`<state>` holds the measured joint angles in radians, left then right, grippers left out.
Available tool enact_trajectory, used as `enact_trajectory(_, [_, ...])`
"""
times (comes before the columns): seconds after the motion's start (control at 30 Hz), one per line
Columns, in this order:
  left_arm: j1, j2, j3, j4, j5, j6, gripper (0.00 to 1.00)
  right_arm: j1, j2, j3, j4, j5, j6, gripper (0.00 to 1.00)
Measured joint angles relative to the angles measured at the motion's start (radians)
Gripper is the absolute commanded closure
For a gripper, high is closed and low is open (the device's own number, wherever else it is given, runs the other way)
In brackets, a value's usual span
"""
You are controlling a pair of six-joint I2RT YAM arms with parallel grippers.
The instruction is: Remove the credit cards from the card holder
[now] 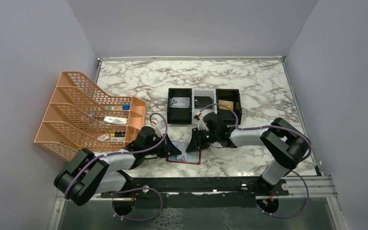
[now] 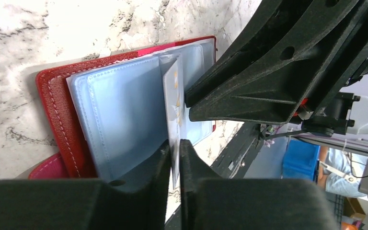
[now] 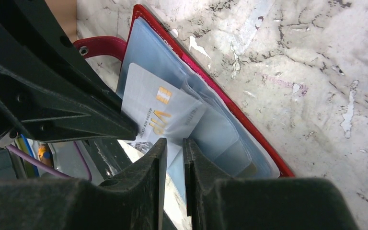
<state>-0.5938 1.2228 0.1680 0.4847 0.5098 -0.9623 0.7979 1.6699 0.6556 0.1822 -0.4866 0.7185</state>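
Left wrist view — left gripper point(image 2: 173, 146) narrow on the edge of a silvery-white card point(image 2: 175, 96) partly out of the open card holder point(image 2: 52, 105) on the table point(image 2: 19, 43), right gripper point(image 3: 175, 143) part open beside its pale sleeve point(image 3: 220, 134) — card likely light, stiff, slick: grip the free edge.

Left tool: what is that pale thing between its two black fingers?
A silvery-white credit card with gold marks, edge-on, pinched by the left tool over the open card holder. The left wrist view shows it.
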Motion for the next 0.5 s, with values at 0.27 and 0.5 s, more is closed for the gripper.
enact_trajectory(0.27, [-0.004,-0.003,0.008,0.000,-0.003,-0.002,1.00,0.002,-0.023,0.009,-0.041,0.032,-0.018,0.71])
enact_trajectory(0.5, [-0.004,-0.166,0.024,-0.124,-0.084,0.016,1.00,0.000,-0.208,0.009,-0.193,0.210,-0.071,0.52])
